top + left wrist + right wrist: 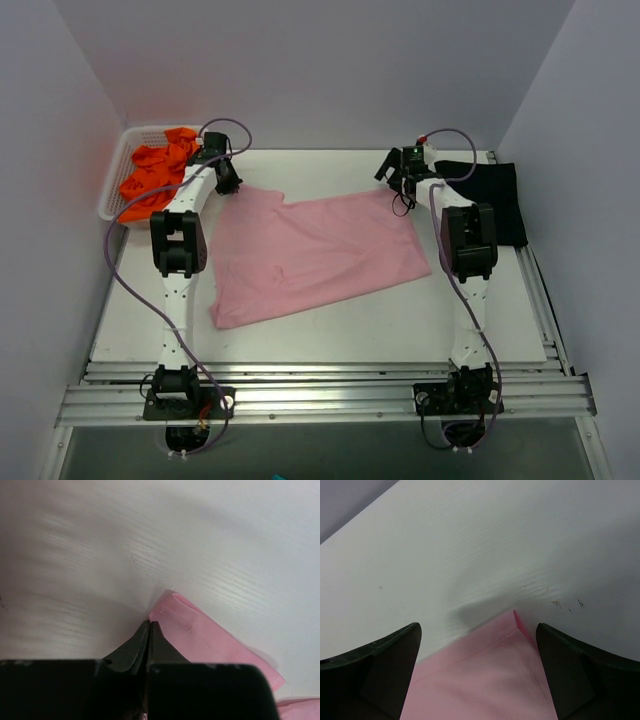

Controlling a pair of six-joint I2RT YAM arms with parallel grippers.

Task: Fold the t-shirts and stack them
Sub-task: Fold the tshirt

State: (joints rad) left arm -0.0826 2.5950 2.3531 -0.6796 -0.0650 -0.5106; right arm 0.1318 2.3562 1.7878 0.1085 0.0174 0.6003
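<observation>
The light pink t-shirt (pixel 310 250) lies spread flat across the middle of the table. My left gripper (pixel 228 183) is at its far left corner; in the left wrist view the gripper (pixel 150 624) is shut, with the hemmed pink corner (pixel 200 630) at its tip and a sliver of pink between the fingers. My right gripper (pixel 397 180) is at the shirt's far right corner. In the right wrist view it (pixel 478 626) is open, its fingers straddling the pink corner (pixel 485 680), which lies flat. A black t-shirt (pixel 490 195) lies at the far right. Orange t-shirts (pixel 155 175) are bunched at the far left.
The orange shirts sit in a white lattice basket (pixel 112 185) at the table's far left corner. White walls close in the back and both sides. Metal rails run along the near edge by the arm bases.
</observation>
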